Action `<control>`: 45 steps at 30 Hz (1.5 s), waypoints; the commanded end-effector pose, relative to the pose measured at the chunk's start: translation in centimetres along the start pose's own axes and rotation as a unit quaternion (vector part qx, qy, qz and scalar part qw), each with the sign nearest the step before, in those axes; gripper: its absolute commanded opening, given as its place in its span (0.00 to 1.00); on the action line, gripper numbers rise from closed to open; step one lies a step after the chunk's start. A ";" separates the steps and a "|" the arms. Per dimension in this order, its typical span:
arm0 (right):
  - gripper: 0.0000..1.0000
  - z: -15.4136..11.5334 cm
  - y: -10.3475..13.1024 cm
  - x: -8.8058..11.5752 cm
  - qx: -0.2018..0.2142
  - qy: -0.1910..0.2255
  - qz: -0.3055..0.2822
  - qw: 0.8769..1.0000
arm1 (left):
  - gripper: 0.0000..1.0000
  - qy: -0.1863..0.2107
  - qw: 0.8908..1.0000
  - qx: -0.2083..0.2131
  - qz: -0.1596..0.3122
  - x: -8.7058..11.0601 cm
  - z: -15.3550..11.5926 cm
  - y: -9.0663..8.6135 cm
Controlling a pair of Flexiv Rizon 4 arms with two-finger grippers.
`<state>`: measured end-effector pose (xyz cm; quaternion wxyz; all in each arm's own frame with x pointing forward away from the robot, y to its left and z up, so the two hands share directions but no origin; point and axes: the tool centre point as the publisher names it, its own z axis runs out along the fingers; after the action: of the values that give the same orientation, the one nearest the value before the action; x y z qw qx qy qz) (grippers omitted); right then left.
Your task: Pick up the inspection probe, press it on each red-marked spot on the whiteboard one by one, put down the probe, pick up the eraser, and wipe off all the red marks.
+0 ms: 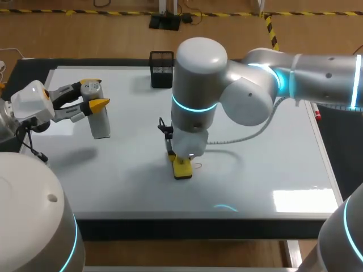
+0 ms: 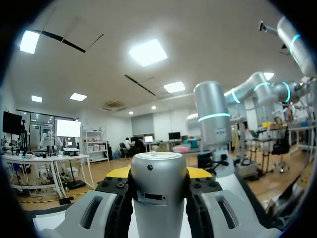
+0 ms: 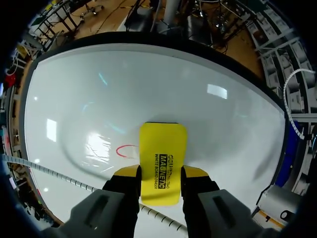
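Right pincer (image 3: 159, 173) is squeezing the yellow eraser (image 3: 162, 148) on the whiteboard (image 3: 148, 84), beside a red mark (image 3: 126, 150). Left pincer (image 2: 158, 174) is gripping the probe (image 2: 158, 198).

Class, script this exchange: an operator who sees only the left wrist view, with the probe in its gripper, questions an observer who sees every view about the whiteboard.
Operator: I see only my probe. What does my right arm hold?
Observer: The right gripper is shut on the yellow eraser, down at the middle of the whiteboard.
Operator: Is any red left there?
Observer: Yes, one red mark shows right beside the eraser.
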<state>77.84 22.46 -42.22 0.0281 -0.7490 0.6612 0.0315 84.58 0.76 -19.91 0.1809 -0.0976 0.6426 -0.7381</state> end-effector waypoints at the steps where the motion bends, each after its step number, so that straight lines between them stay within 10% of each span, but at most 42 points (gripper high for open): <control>1: 0.00 -0.1 0.3 1.3 0.003 0.001 0.003 1.000 | 0.00 -0.001 1.000 0.000 0.001 0.0 0.0 -0.1; 26: 0.00 -0.5 0.6 7.9 0.008 0.029 0.065 0.997 | 0.00 -0.001 1.000 0.000 0.001 0.0 0.0 -0.1; 45: 0.00 -4.5 -1.0 8.4 0.025 0.017 0.045 0.999 | 0.00 -0.001 1.000 0.000 0.001 0.0 0.0 -0.1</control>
<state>79.59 14.81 -39.79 0.0366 -0.7180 0.6950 0.0075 84.58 0.76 -19.91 0.1809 -0.0976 0.6426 -0.7381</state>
